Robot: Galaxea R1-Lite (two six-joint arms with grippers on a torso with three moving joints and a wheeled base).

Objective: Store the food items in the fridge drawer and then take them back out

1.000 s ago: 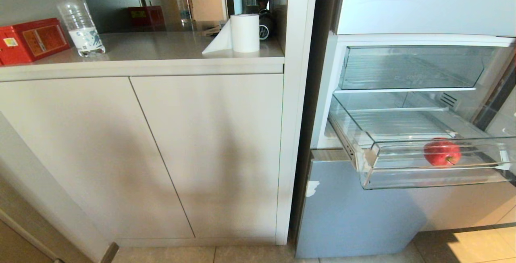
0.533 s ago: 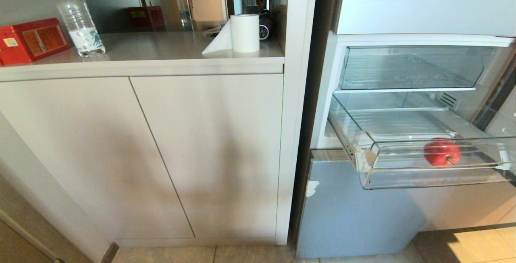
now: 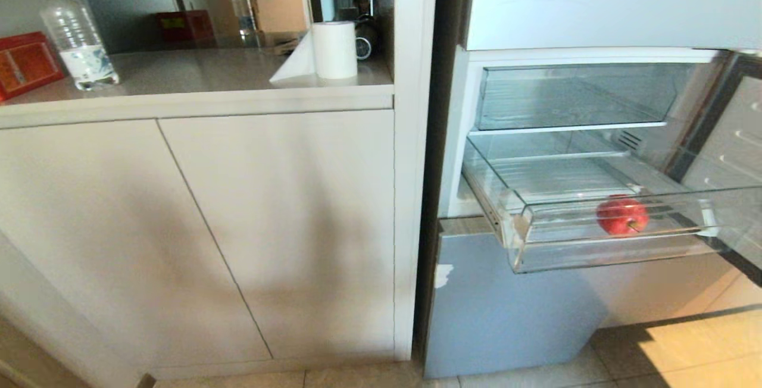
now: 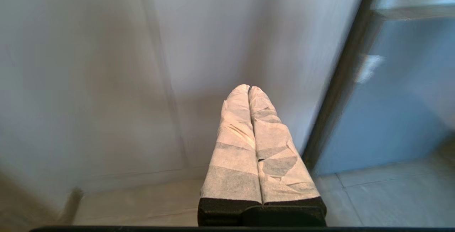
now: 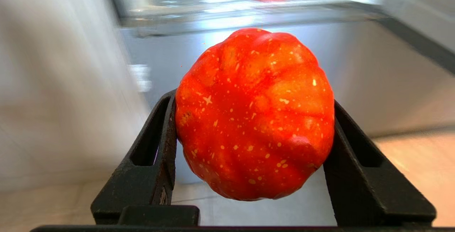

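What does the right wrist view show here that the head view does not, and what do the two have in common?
Only the right wrist view: the right gripper clamped on a ribbed, speckled red-orange pumpkin-like fruit, held low in front of the fridge.

Only the head view: the counter with a water bottle, a paper towel roll and a red box, plus the upper clear drawer. Neither arm shows there.

Both: the open fridge drawer with a red apple in it, blurred in the wrist view.

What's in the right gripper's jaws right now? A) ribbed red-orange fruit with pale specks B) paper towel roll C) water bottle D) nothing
A: in the right wrist view the right gripper has its jaws closed on a ribbed red-orange fruit, short of the drawer.
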